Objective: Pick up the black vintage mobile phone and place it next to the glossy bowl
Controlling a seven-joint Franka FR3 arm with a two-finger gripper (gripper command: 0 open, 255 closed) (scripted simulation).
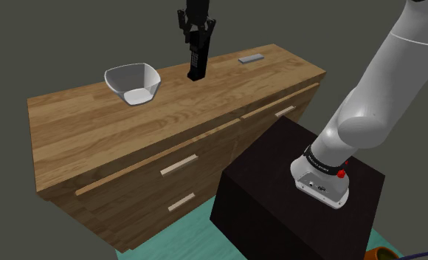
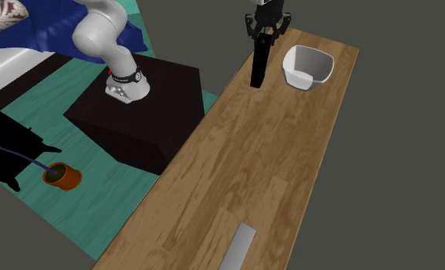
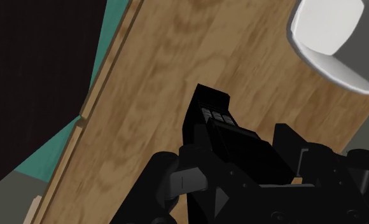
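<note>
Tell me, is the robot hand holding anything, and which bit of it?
Yes: the gripper holds the black phone by its top end; the phone hangs upright.

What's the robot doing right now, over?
Gripper shut on black phone, phone upright. White bowl just beside it. Nothing between them.

Surface finishes: dresser top and robot

Dresser (image 1: 94, 125): wood, plain grain, smooth satin top. Bowl (image 1: 133, 83): plain white, smooth, soft sheen. Mobile phone (image 1: 196, 63): black, matt, slightly lighter keys. Gripper (image 1: 198, 38): black, matt. Arm (image 1: 386, 89): white shell, smooth, glossy. Stand (image 1: 279, 185): dark, matt, featureless.
</note>
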